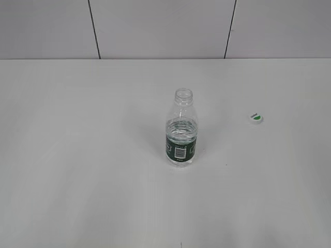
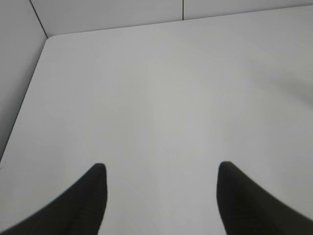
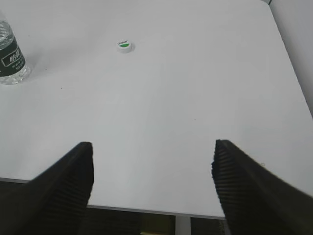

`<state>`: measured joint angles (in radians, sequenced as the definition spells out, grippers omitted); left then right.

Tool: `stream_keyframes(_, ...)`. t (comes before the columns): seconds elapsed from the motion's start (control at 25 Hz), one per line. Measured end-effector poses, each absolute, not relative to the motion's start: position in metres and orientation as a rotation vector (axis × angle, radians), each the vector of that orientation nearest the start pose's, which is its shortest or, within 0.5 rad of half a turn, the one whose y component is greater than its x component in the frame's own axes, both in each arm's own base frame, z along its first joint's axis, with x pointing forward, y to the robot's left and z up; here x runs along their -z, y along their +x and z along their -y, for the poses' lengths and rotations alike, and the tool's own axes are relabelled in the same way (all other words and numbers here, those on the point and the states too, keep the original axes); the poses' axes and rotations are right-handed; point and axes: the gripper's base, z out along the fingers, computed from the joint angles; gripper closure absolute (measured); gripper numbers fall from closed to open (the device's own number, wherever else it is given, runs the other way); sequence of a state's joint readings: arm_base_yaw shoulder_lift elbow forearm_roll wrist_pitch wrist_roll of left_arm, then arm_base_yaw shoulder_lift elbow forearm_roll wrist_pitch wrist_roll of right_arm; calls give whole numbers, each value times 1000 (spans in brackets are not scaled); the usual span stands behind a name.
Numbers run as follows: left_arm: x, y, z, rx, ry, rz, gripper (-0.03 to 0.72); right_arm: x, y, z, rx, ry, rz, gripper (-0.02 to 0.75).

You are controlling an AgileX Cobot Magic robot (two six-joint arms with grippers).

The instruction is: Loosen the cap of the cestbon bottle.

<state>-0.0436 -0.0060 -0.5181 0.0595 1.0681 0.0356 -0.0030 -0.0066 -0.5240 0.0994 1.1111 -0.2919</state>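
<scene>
The cestbon bottle (image 1: 181, 129) stands upright in the middle of the white table, clear and ribbed, with a dark green label band and an open, uncapped neck. Its lower part also shows at the left edge of the right wrist view (image 3: 11, 58). The white cap (image 1: 255, 118) with the green mark lies on the table to the right of the bottle, apart from it; it also shows in the right wrist view (image 3: 124, 46). My left gripper (image 2: 161, 169) is open and empty over bare table. My right gripper (image 3: 151, 147) is open and empty above the table's near edge. Neither gripper shows in the exterior view.
The white table (image 1: 77, 155) ends at a pale panelled wall (image 1: 155, 26) at the back. The left wrist view shows the table's far left corner (image 2: 49, 39). The right wrist view shows the table's near edge (image 3: 146, 211) and right edge.
</scene>
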Motion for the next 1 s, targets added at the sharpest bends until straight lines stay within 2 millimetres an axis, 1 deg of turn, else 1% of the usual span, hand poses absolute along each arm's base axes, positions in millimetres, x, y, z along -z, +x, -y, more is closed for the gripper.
stream_keyframes(1.0,-282,-8,-5,-66,76,-2025,255,-280,-11,-8,64,-307,-2037,157)
